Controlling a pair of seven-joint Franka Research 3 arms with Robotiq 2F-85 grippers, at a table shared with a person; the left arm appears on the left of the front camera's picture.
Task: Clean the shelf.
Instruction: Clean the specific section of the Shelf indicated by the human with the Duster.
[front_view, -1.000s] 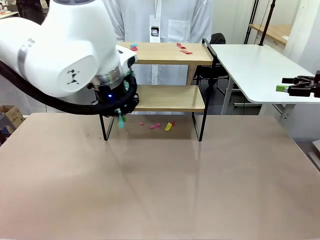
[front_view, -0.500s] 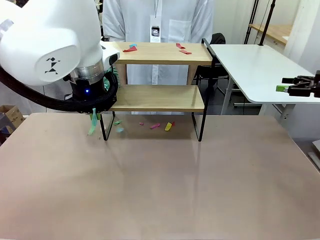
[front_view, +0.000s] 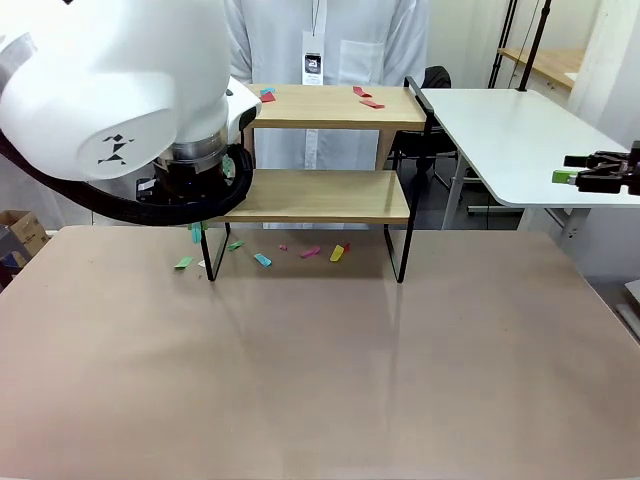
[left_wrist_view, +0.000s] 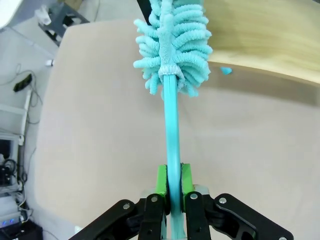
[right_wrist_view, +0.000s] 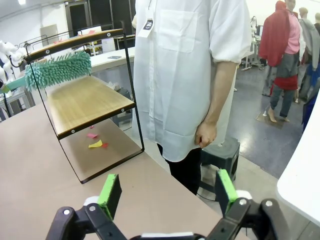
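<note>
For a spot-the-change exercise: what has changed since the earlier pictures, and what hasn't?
Green and blue scraps have landed on the table by the shelf's left leg; the left arm swung left. Unchanged: top-board scraps, duster in the left jaws.

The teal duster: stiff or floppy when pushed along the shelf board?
The duster head's fluffy loops probably flatten and flop on contact. Its thin straight handle looks fairly stiff, though it may flex. Probably light: the left gripper pinches only the handle.

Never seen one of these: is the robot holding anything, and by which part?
The left gripper clamps a teal duster by its thin handle, fluffy head near the shelf. The right gripper is open, empty.
</note>
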